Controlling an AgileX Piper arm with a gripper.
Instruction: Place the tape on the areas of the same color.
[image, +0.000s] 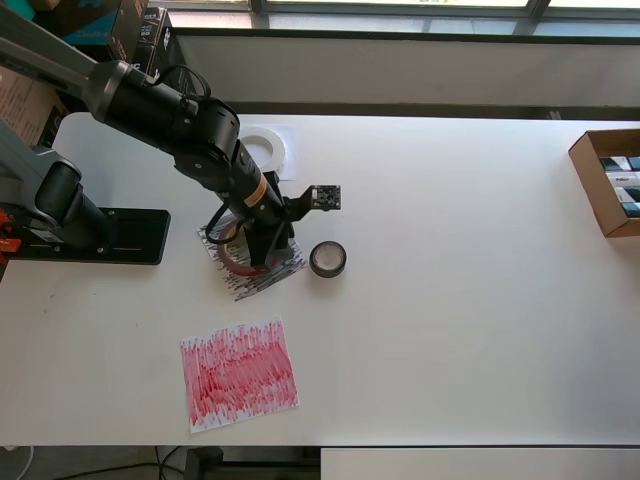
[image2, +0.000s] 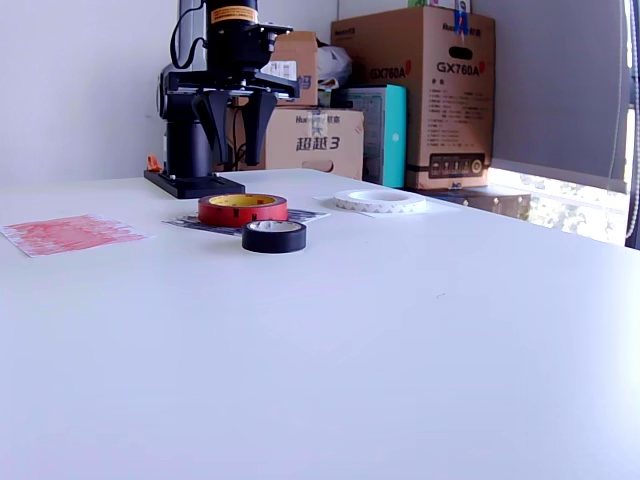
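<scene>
A red tape roll (image: 231, 262) (image2: 242, 208) lies flat on the black-scribbled sheet (image: 272, 281) (image2: 305, 215). My gripper (image: 262, 252) (image2: 235, 160) hangs just above that roll, open, with nothing between its fingers. In the overhead view the arm hides part of the roll. A black tape roll (image: 328, 259) (image2: 274, 236) rests on bare table just off the black sheet's edge. The white tape roll (image: 262, 148) (image2: 380, 201) sits on the plain white sheet (image: 287, 133). The red-scribbled sheet (image: 240, 375) (image2: 68, 232) has nothing on it.
The arm's black base plate (image: 100, 235) sits at the overhead view's left. An open cardboard box (image: 608, 182) stands at the table's right edge. Stacked cartons (image2: 420, 90) fill the background beyond the table in the exterior view.
</scene>
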